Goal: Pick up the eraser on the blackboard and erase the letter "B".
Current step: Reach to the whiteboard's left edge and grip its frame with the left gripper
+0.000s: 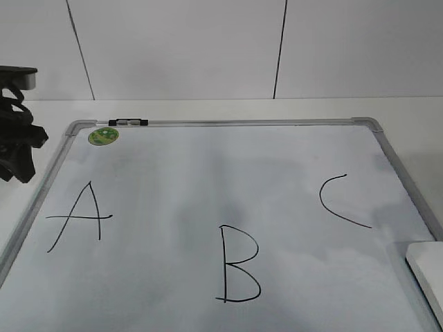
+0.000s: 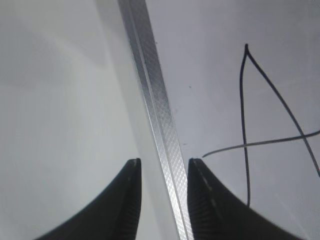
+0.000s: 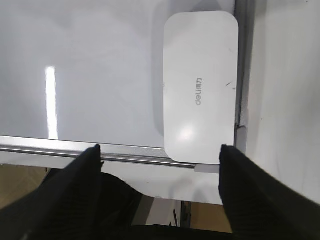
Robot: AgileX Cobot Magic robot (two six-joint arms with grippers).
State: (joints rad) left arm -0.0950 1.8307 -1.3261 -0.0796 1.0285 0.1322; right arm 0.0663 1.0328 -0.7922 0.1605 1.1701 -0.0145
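The eraser lies flat in the near right corner of the blackboard. In the right wrist view it sits upper right of centre, its long axis running up the frame, parallel to the board's right frame. The right gripper has its fingers spread wide and empty, just below the eraser's near short end, which falls toward the right finger rather than midway. The right arm is much nearer. The left gripper hangs at the board's left frame beside the "A", fingers slightly apart, holding nothing. The letter "B" stands whole, lower centre in the exterior view, left of the eraser.
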